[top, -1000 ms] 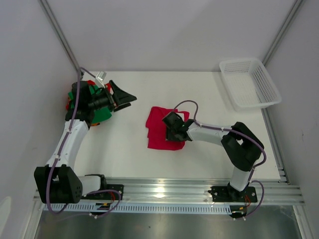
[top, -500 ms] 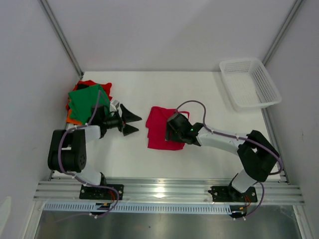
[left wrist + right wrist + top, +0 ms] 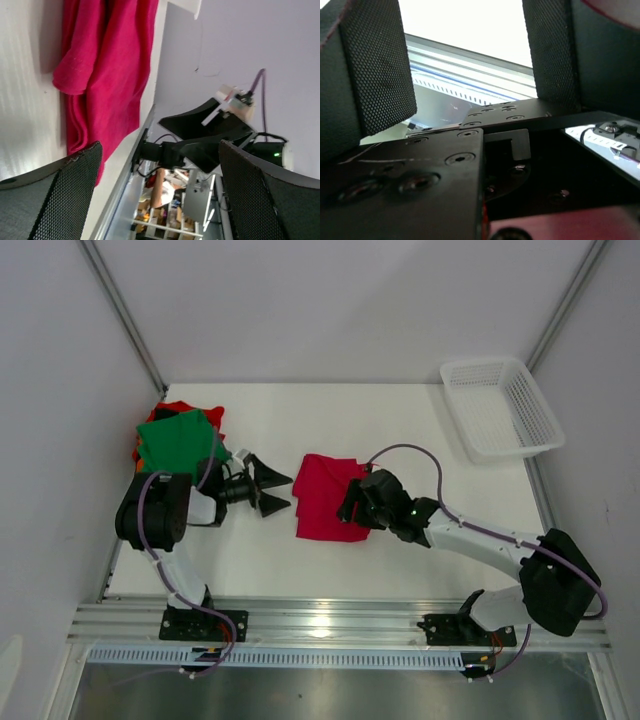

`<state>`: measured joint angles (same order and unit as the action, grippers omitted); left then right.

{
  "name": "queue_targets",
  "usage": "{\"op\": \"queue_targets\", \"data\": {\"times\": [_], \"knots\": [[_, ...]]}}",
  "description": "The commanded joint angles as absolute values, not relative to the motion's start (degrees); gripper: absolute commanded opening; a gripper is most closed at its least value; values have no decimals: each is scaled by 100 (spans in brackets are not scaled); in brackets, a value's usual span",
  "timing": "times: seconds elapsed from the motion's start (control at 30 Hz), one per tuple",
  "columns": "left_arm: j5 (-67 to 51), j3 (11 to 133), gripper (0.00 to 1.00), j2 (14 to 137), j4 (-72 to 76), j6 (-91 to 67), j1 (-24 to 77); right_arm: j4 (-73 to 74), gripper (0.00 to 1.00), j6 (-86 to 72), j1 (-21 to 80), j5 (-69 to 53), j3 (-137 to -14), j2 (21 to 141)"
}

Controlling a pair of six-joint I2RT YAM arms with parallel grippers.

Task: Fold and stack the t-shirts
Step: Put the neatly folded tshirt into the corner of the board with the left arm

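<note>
Left gripper (image 3: 285,492): mine, jaws wide apart and holding nothing. It sits low at the shirt's 9 o'clock edge, not yet touching.
Right gripper (image 3: 350,505): at the shirt's 3 o'clock edge. My wrist view shows the fingers (image 3: 375,65) spread with no cloth between them.
Shirt (image 3: 325,500): crimson, folded small, lying flat mid-table between my two grippers.
Stack (image 3: 150,455): at the table's 10 o'clock corner, with a green shirt (image 3: 180,437) on top and red and orange edges showing under it.
Change: a second ago my left arm was held high, partly blocking the view of the stack. It has come down beside the shirt, and the green top now lies bare.
Meaning: I judge the stack ready for the next shirt. The crimson one looks folded, so next I lift it from both sides and carry it to 10 o'clock.
</note>
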<state>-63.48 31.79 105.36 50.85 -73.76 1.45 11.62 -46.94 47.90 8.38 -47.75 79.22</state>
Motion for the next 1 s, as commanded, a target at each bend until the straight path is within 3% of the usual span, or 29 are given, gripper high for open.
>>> {"op": "queue_targets", "data": {"times": [0.0,0.07,0.17,0.4,0.67,0.97], "knots": [[-6241,3409,100,10328,4278,-6423,202,1081,69,-4816,4702,896,-4685,7577],[-5935,3997,99,10126,2377,-5638,228,1064,69,-4825,4658,932,-4606,7402],[-5530,4929,100,9967,675,-4529,377,1046,69,-4843,4597,976,-4466,7208],[-4493,6213,100,10212,-1578,-2622,413,1090,69,-4825,4342,914,-4193,6821],[-3542,6486,100,10239,-2531,-2013,439,1239,69,-4764,3868,721,-4043,6504],[-3181,6504,100,10310,-2435,-2144,597,1169,69,-4614,3499,484,-4043,6477]]}}
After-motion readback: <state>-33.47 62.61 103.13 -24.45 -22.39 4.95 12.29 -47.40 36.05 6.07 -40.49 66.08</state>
